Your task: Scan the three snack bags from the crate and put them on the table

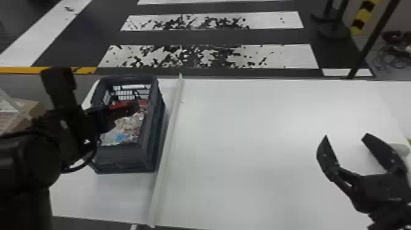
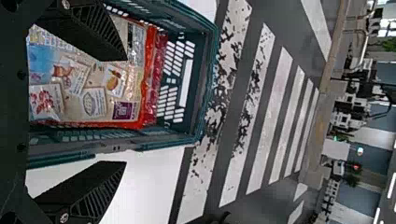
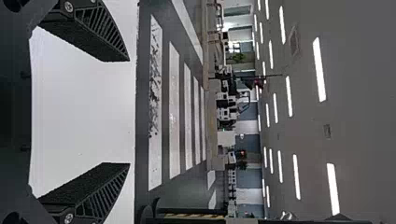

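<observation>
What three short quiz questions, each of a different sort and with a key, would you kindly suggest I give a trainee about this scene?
1. Fill in: the crate stands toward the robot's ____ side of the table.
2. True or false: the right gripper is open and holds nothing.
3. Where does the red-edged snack bag lie? A) In the right gripper. B) Inside the crate. C) On the table, outside the crate.

Key: 1. left; 2. true; 3. B
</observation>
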`<state>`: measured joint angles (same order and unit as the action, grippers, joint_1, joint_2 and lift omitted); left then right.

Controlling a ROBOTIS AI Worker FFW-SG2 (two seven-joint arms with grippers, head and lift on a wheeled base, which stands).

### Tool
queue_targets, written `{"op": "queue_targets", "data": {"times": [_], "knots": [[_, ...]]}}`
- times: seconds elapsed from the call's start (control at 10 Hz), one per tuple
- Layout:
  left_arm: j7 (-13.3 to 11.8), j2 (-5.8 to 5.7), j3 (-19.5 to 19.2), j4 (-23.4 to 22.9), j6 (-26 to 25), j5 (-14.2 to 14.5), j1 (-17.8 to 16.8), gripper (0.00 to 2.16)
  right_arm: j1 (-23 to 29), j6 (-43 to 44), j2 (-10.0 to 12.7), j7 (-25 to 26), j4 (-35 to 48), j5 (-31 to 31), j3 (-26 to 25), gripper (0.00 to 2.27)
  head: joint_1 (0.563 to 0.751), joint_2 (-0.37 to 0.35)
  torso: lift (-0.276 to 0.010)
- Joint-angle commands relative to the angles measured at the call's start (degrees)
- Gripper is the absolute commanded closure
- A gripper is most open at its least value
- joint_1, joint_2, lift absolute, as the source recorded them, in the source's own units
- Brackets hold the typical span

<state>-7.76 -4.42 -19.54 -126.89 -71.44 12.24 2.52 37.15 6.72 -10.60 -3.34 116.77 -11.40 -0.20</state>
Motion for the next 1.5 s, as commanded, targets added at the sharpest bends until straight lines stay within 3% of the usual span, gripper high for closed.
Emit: {"op": "queue_targets", "data": {"times": [0.0, 0.3, 0.5, 1.0, 1.4], "knots": [[0.03, -2.88, -0.06, 2.09, -2.35, -0.19, -2.17, 0.08, -0.14, -0.18, -0.30, 0.00, -0.41, 0.50, 0.38, 0.08, 0.695, 0.131, -0.094], [-0.50, -7.45, 0.55, 9.03, -3.75, -1.25, -5.86, 0.08, -0.32, -0.53, -0.38, 0.09, -1.11, 1.55, 1.17, 0.08, 0.695, 0.178, -0.094], [-0.94, -8.24, 1.69, 12.37, -4.10, -1.95, -8.14, 0.08, -0.58, -0.71, -0.65, 0.09, -1.90, 1.73, 1.26, 0.08, 0.695, 0.200, -0.094], [-1.82, -8.24, 5.74, 21.51, -8.32, -5.12, -15.26, 0.10, -1.20, -2.47, -2.14, 0.79, -2.43, 1.11, 1.26, 0.08, 0.695, 0.185, -0.094], [-2.17, -8.15, 7.05, 25.29, -11.66, -6.79, -17.46, 0.14, -1.46, -3.00, -3.20, 1.49, -3.04, 0.50, 1.26, 0.07, 0.695, 0.164, -0.094]]}}
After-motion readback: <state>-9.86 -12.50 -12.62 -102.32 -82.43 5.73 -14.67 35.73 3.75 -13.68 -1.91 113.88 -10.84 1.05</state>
